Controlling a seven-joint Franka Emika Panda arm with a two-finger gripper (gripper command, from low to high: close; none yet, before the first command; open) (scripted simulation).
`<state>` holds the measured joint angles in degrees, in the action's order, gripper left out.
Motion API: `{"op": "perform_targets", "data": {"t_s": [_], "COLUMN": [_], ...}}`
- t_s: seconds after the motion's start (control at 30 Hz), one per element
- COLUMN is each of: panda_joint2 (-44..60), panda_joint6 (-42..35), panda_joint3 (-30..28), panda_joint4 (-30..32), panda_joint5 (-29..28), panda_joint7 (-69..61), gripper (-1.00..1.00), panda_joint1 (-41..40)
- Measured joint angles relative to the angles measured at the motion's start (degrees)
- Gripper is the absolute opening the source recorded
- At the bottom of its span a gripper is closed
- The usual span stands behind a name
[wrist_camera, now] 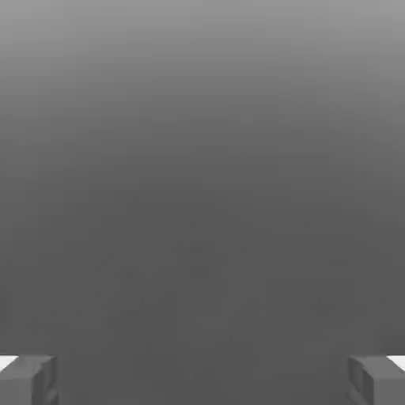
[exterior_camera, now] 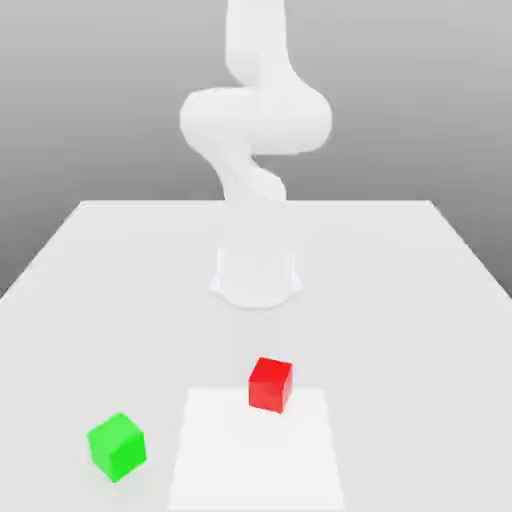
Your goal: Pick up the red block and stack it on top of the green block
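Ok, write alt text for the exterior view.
A red block and a green block sit apart on a white table, green toward the exterior view's left. A white robot arm rises behind them.

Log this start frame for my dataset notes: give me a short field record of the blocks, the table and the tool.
red block: on the table, nearer the arm's base, free
green block: on the table, toward the exterior view's left of the red block, apart from it
table: white, flat
tool: open, holding nothing, fingers wide apart
stack: not yet made
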<state>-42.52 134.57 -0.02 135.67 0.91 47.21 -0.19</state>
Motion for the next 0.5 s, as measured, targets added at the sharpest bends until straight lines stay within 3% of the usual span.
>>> {"op": "perform_targets", "data": {"t_s": [0.5], "panda_joint2": [25.6], "panda_joint6": [21.2], "panda_joint3": [5.0], "panda_joint4": [29.1], "panda_joint5": [2.9], "panda_joint7": [13.7], "gripper": [0.00], "panda_joint1": [-1.2]}}
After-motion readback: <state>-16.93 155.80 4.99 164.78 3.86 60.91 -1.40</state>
